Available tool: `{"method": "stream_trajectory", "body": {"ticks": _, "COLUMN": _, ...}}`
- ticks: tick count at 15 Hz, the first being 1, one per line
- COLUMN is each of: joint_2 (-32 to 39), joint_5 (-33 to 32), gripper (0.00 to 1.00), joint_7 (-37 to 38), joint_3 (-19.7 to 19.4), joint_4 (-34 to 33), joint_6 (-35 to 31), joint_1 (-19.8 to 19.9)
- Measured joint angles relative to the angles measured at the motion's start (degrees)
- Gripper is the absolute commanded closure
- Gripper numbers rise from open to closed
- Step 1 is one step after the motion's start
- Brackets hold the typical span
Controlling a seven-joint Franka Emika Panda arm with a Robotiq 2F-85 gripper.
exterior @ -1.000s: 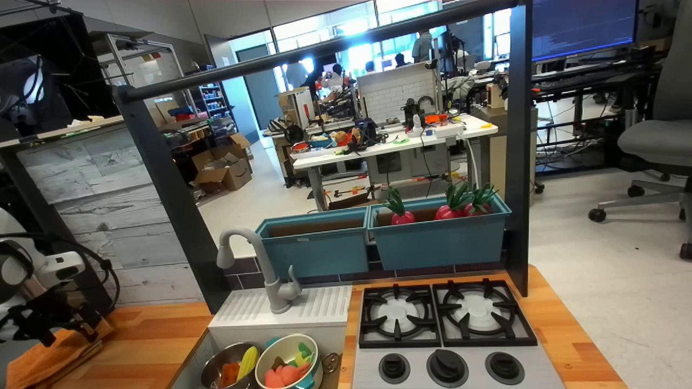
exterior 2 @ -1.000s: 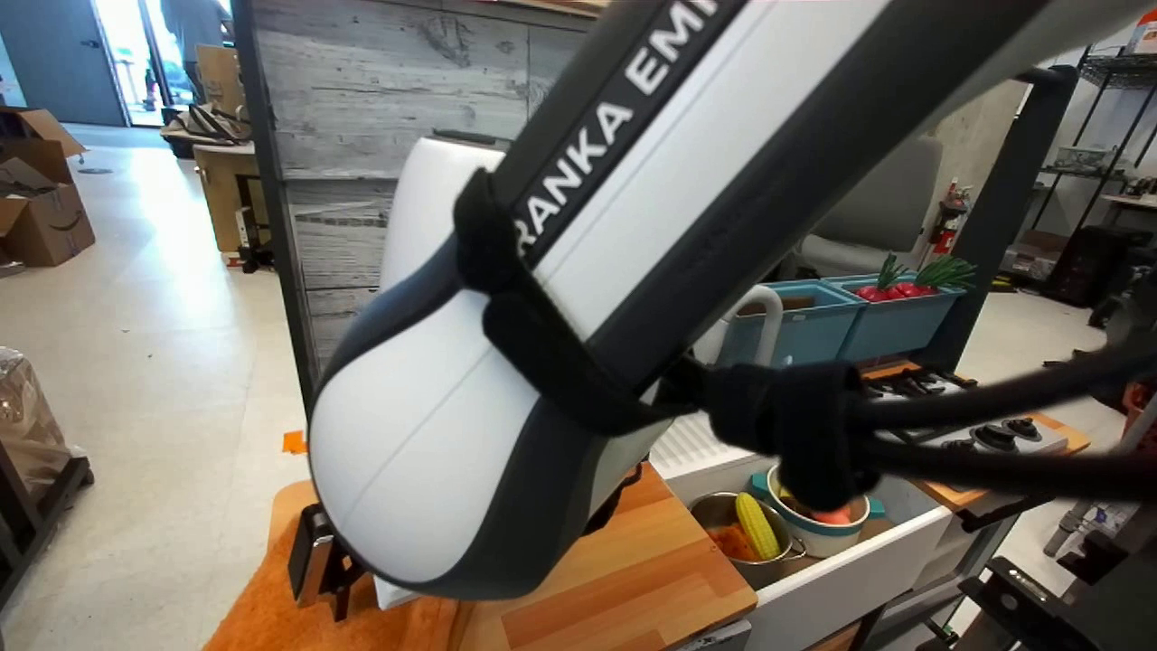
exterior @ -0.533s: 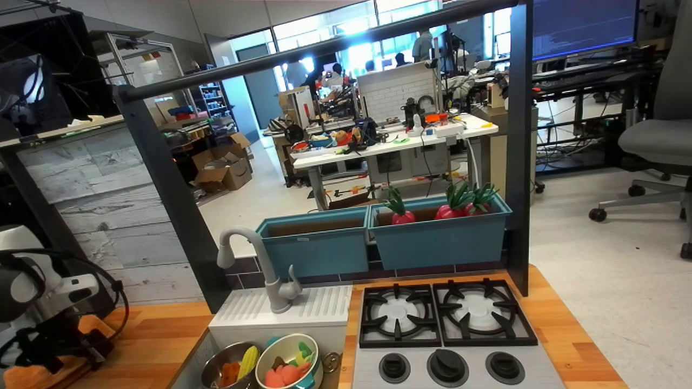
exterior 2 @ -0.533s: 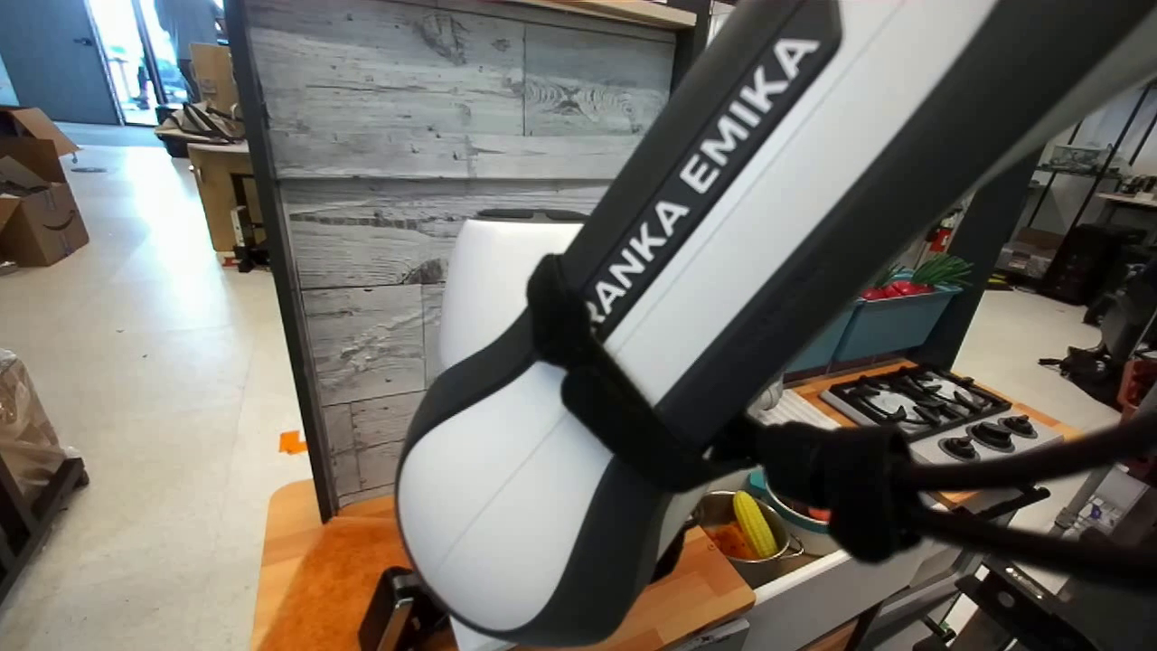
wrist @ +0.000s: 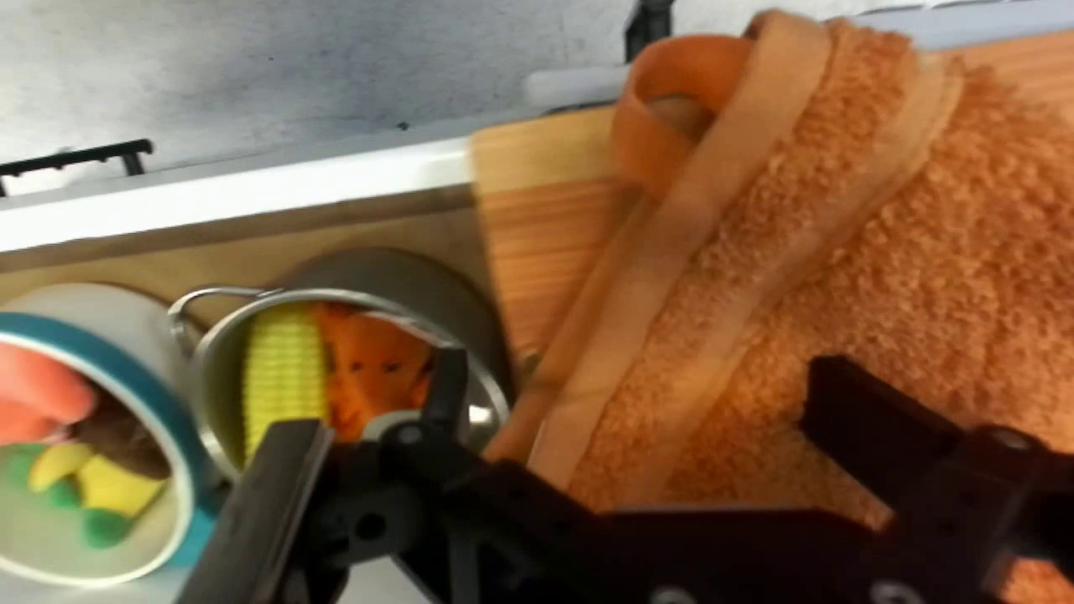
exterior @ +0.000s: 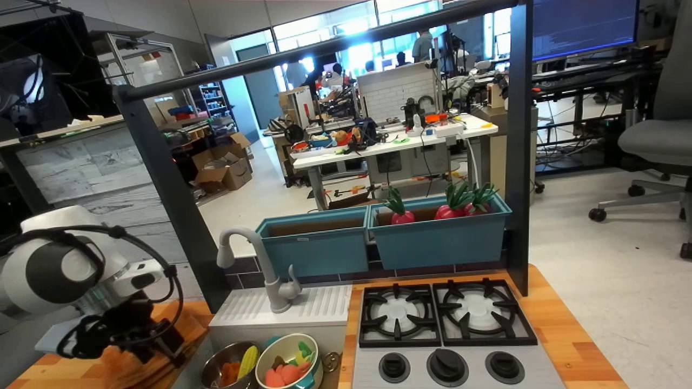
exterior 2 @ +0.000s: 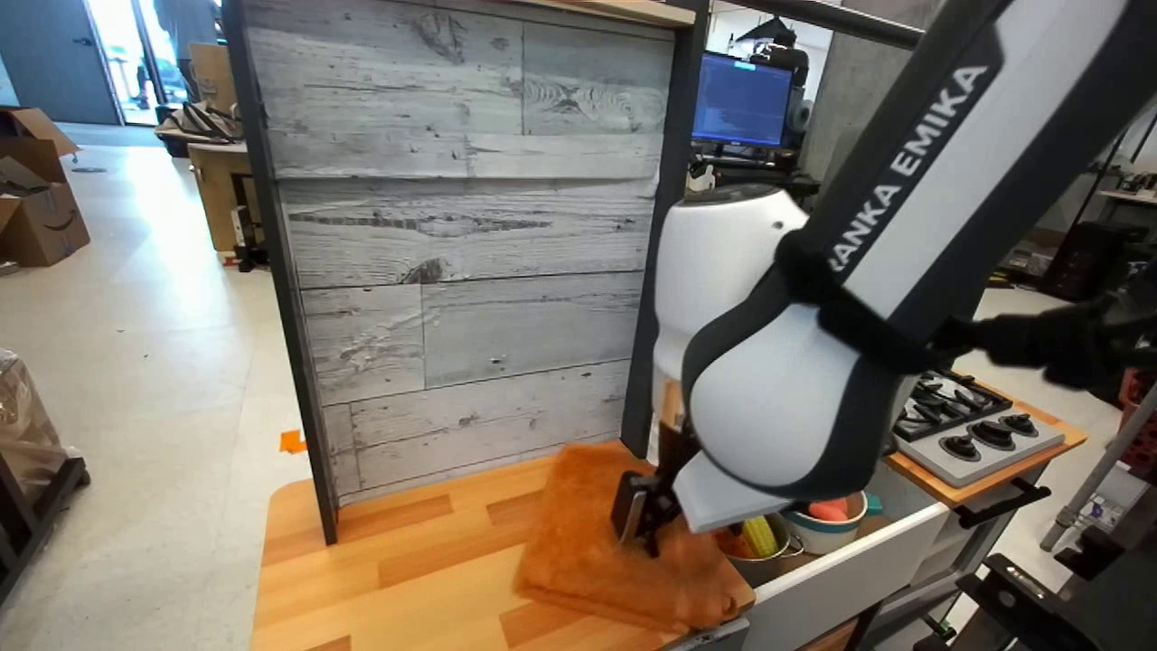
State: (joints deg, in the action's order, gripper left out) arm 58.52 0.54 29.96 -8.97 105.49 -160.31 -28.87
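The black two-fingered claw stands wide, low over a folded, fuzzy orange cloth — on the wooden counter, near a round silver-metal pot.

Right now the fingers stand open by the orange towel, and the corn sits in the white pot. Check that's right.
Wrong about the corn: the wrist view shows it in the metal pot. The fingers do stand open by the orange towel.
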Motion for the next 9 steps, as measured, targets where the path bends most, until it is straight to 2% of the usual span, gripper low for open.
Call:
{"method": "stream_trajectory", "body": {"ticks": 2, "joint_2": -4.3, "joint_5": 0.0, "gripper": 0.0, "joint_7": 0.7, "joint_3": -2.4, "joint_4": 5.0, "joint_6": -2.4, "joint_1": -0.6}}
{"method": "stream_trajectory", "body": {"ticks": 4, "joint_2": -8.6, "joint_5": 0.0, "gripper": 0.0, "joint_7": 0.7, "joint_3": -2.5, "joint_4": 8.8, "joint_6": -4.3, "joint_1": -1.3}}
{"method": "stream_trajectory", "body": {"ticks": 7, "joint_2": -13.7, "joint_5": 0.1, "gripper": 0.0, "joint_7": 0.7, "joint_3": -0.1, "joint_4": 12.1, "joint_6": -5.3, "joint_1": -1.9}}
{"method": "stream_trajectory", "body": {"ticks": 9, "joint_2": -14.5, "joint_5": 0.2, "gripper": 0.0, "joint_7": 0.6, "joint_3": 2.2, "joint_4": 12.6, "joint_6": -5.2, "joint_1": -1.4}}
